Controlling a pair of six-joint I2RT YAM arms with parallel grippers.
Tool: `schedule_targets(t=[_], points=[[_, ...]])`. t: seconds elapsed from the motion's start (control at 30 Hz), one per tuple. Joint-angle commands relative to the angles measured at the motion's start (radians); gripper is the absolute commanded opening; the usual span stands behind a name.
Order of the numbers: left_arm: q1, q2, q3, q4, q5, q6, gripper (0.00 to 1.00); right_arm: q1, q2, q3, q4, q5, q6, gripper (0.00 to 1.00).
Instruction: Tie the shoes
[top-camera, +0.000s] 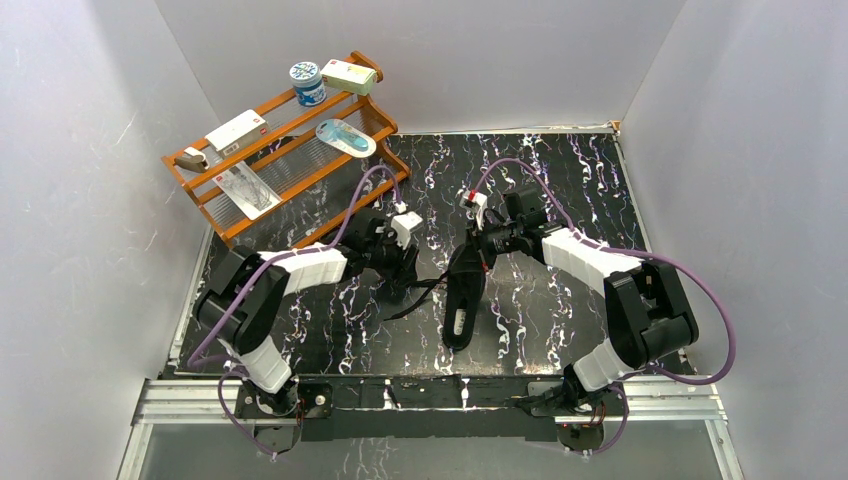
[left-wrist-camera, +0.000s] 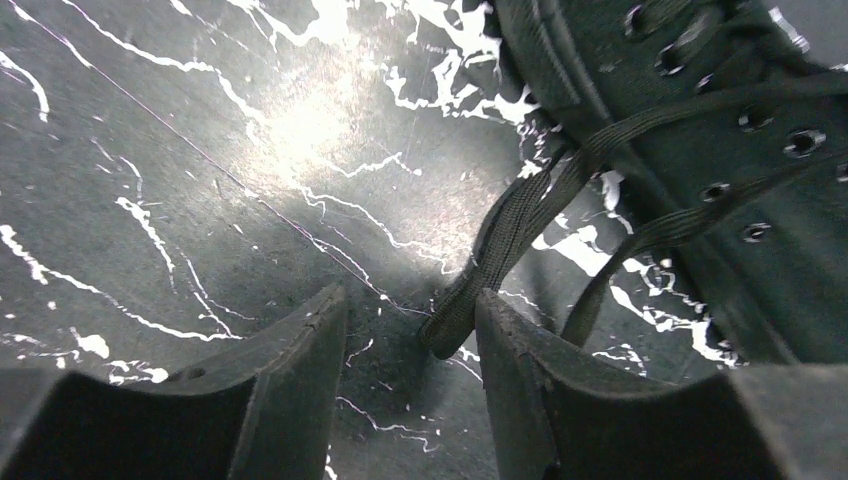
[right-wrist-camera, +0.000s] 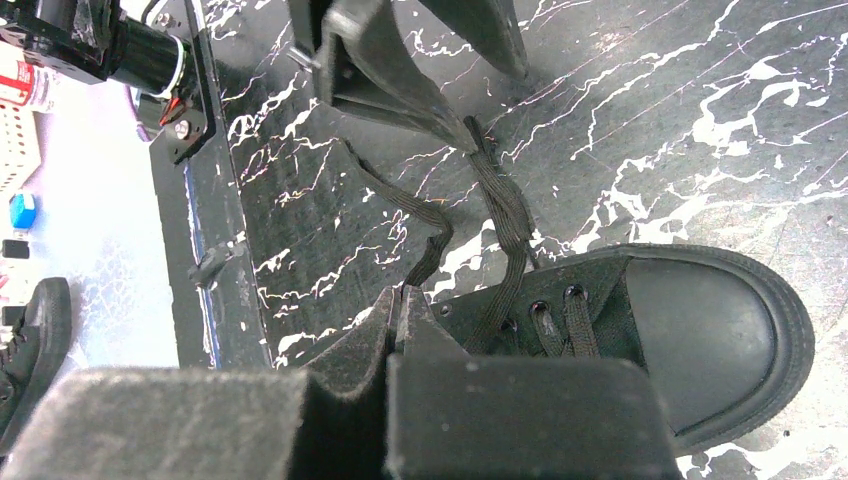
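Observation:
The black sneaker (top-camera: 462, 300) lies mid-table, its white insole label (top-camera: 458, 322) toward the near edge. My left gripper (top-camera: 405, 278) is just left of the shoe and open. In the left wrist view (left-wrist-camera: 410, 310) the end of a black lace (left-wrist-camera: 510, 220) lies between the fingers, against the right finger (left-wrist-camera: 520, 350), with the shoe's eyelet side (left-wrist-camera: 730, 130) behind. My right gripper (top-camera: 478, 248) is at the shoe's far end. In the right wrist view (right-wrist-camera: 405, 297) it is shut on a second lace strand (right-wrist-camera: 425, 235), beside the eyelets.
A wooden rack (top-camera: 285, 150) with packets and a tub stands at the back left. White walls close in on three sides. The table's left edge rail (right-wrist-camera: 215, 230) shows in the right wrist view, with another dark shoe (right-wrist-camera: 30, 340) beyond it.

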Motion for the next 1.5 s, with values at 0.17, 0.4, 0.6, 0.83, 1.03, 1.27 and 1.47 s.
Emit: schedule_targets(t=[0.17, 0.4, 0.6, 0.83, 1.03, 1.27, 1.47], points=[[-0.009, 0.047, -0.038, 0.077, 0.046, 0.080, 0.44, 0.002, -0.030, 0.016, 0.017, -0.030, 0.002, 0.00], [-0.022, -0.017, -0.091, 0.101, 0.047, 0.054, 0.47, 0.002, -0.041, 0.013, 0.011, -0.034, 0.003, 0.00], [-0.029, -0.083, -0.148, 0.138, 0.058, 0.025, 0.47, 0.002, -0.053, 0.009, 0.010, -0.039, 0.010, 0.00], [-0.031, -0.118, -0.185, 0.200, 0.075, -0.042, 0.48, 0.002, -0.070, -0.008, 0.008, -0.041, 0.012, 0.00], [-0.031, -0.126, -0.196, 0.254, 0.078, -0.123, 0.47, 0.002, -0.085, -0.023, 0.011, -0.046, 0.015, 0.00], [-0.053, -0.130, -0.181, 0.183, 0.098, -0.051, 0.42, 0.004, -0.085, -0.030, 0.017, -0.047, 0.021, 0.00], [-0.081, -0.119, -0.174, 0.116, 0.047, 0.029, 0.37, 0.003, -0.084, -0.024, 0.019, -0.048, 0.025, 0.00]])
